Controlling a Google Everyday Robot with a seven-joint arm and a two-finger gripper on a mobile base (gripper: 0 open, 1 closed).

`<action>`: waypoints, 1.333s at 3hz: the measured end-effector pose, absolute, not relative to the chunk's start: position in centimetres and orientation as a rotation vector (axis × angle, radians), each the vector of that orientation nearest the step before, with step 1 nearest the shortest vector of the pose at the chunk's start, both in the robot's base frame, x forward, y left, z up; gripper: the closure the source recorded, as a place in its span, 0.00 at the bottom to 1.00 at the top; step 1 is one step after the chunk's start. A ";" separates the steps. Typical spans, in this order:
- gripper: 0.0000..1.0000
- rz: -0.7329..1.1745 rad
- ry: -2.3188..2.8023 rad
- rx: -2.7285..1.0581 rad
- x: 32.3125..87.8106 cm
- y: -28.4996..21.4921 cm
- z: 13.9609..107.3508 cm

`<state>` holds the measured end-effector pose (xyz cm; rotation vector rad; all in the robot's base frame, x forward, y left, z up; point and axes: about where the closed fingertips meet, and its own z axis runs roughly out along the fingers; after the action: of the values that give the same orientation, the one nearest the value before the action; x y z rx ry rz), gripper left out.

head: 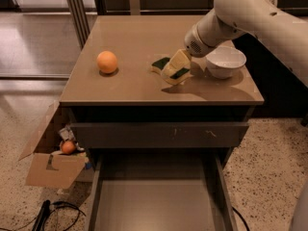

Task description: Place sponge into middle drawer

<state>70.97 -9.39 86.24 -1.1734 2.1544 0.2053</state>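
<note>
The sponge (162, 64), dark green on a pale yellow body, lies on the brown cabinet top (144, 37) right of centre. My gripper (175, 70) reaches in from the upper right and sits down over the sponge's right part, its pale fingers (177, 61) covering that part. The middle drawer (156, 201) stands pulled out at the bottom, wide and grey-brown with a plain bare floor.
An orange fruit (107, 61) lies on the top to the left. A white bowl (224, 60) stands just right of my gripper. A shut drawer with a dark scratched front (159, 134) sits above the pulled-out one. A cardboard box (50, 158) with clutter stands on the floor at the left.
</note>
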 end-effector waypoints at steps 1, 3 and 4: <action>0.00 0.250 2.183 -1.143 71.0 -9.1 84.7; 0.02 0.312 2.218 -1.122 70.9 -7.8 82.7; 0.08 0.312 2.218 -1.122 70.9 -7.8 82.7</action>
<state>70.85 -7.83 82.66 -1.1222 2.2179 0.3120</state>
